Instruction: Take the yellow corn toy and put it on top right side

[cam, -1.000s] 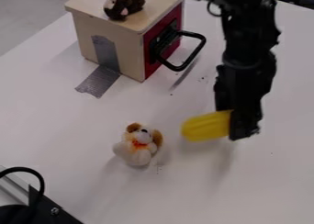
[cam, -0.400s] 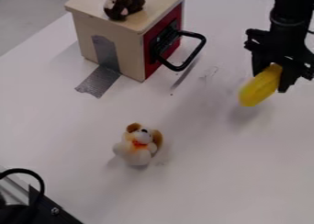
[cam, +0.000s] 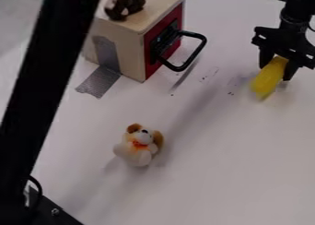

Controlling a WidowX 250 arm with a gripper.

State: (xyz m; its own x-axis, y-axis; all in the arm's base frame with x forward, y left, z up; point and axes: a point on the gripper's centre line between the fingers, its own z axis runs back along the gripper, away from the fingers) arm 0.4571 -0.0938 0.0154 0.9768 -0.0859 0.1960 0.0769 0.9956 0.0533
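At the upper right of the camera view hangs the black gripper [cam: 278, 68], its two fingers on either side of the yellow corn toy [cam: 268, 79]. The corn is held by its upper end and slants down to the left. Its lower tip is over or on the white table [cam: 215, 173]; whether it touches the surface I cannot tell.
A wooden box [cam: 126, 49] with a red front and black handle [cam: 183, 53] stands upper left, a brown plush [cam: 130, 3] on top. A plush dog [cam: 140, 145] sits near the middle. A black bar [cam: 46, 76] crosses the left side.
The gripper has moved up and to the right with the corn in it, and the corn has turned steeper. A black bar has come into view at the left.
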